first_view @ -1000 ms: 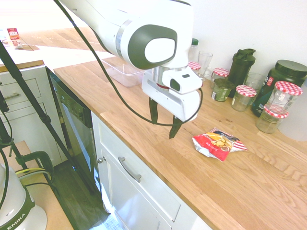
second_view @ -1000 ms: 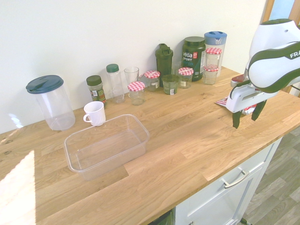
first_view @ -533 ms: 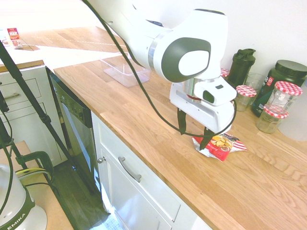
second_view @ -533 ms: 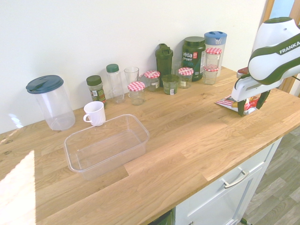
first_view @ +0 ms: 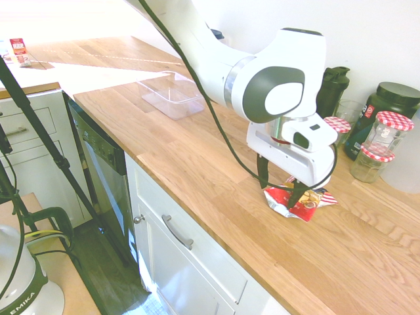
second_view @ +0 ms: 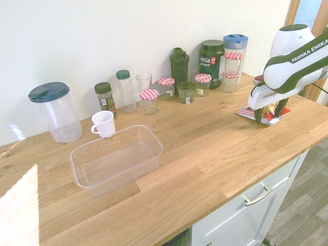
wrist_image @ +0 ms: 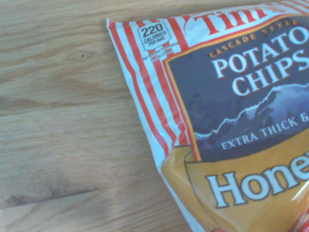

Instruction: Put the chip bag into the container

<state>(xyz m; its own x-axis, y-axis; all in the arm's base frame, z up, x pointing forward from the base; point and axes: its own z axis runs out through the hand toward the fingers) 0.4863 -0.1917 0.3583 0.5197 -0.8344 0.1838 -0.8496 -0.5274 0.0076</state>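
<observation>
We see the end effector (first_view: pixel 283 191) spread wide over the potato chip bag (first_view: pixel 308 203) lying on the counter (first_view: pixel 197 157); closing off-center could skid the slippery foil.

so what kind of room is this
Most likely a kitchen: a long wooden countertop over white drawers, a dishwasher beneath, and checkered-lid jars along the wall.

Bright daylight throughout; sun washes out the worktop (second_view: pixel 215 148) left of the container (second_view: pixel 117 160); wide-angle bending at edges; wrist view sharp on the chip bag (wrist_image: pixel 231 121)
</observation>
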